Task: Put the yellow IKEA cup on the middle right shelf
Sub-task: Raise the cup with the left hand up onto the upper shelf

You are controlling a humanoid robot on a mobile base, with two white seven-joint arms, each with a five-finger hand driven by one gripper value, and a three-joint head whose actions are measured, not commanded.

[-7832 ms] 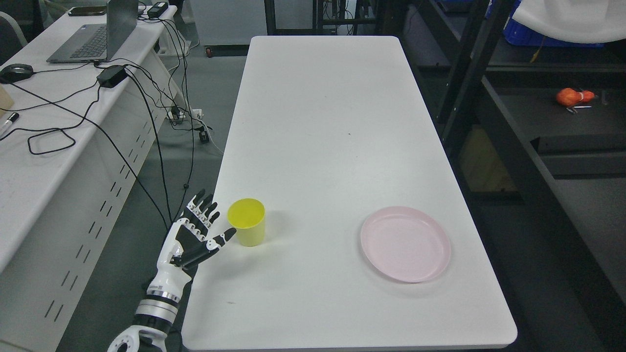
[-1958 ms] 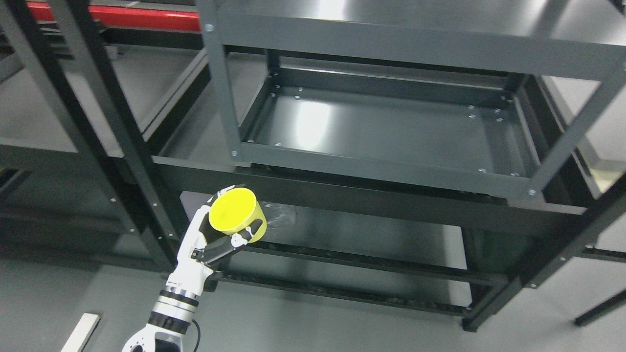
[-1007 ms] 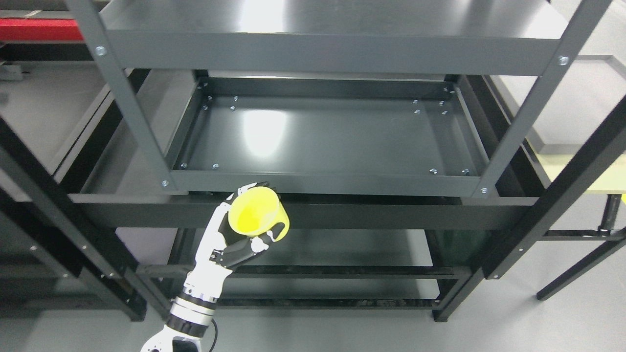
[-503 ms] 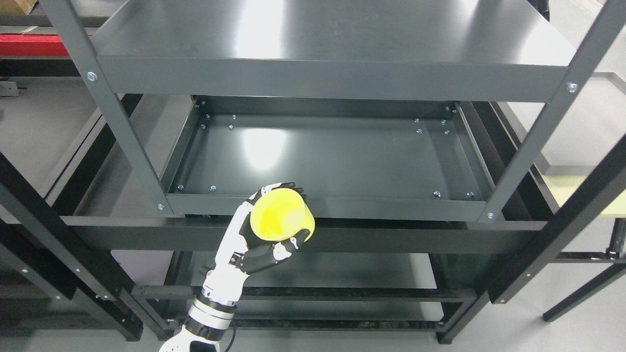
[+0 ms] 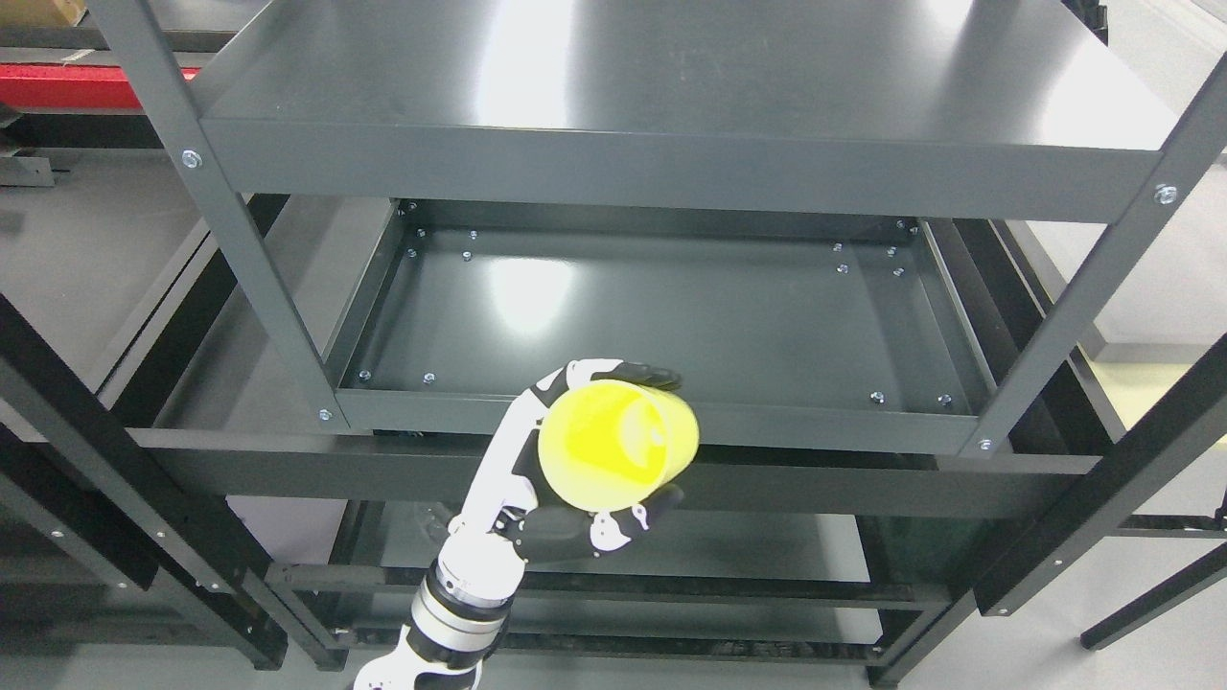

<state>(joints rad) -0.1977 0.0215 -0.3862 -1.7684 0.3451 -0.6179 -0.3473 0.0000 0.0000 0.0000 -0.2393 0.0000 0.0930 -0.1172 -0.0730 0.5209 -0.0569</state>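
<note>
The robot's left hand (image 5: 566, 479), white-shelled with black joints, rose from the bottom edge left of the middle and was clamped on the bright yellow plastic cup (image 5: 618, 444). Its fingers (image 5: 644, 371) curled over the cup's far side, while the thumb (image 5: 628, 517) pressed against the near underside. The cup was tilted steeply, its open mouth turned toward the camera (the smooth inside and the round bottom could be seen through it). It was held in the air, resting on no surface, in front of the dark grey metal shelving unit (image 5: 671, 172). In the picture the cup overlapped the front lip of the unit's middle shelf (image 5: 671, 316), a shallow grey tray with raised edges and bolts at its corners, toward the left half of that lip. Whether the cup touched the lip could not be told. A flat top shelf (image 5: 671, 77) of the same grey metal lay above the tray, carried on angled uprights (image 5: 230, 240). A lower shelf (image 5: 767, 565) showed dimly beneath the hand. A red bar (image 5: 57, 75) ran along the upper left edge, behind the frame.
</note>
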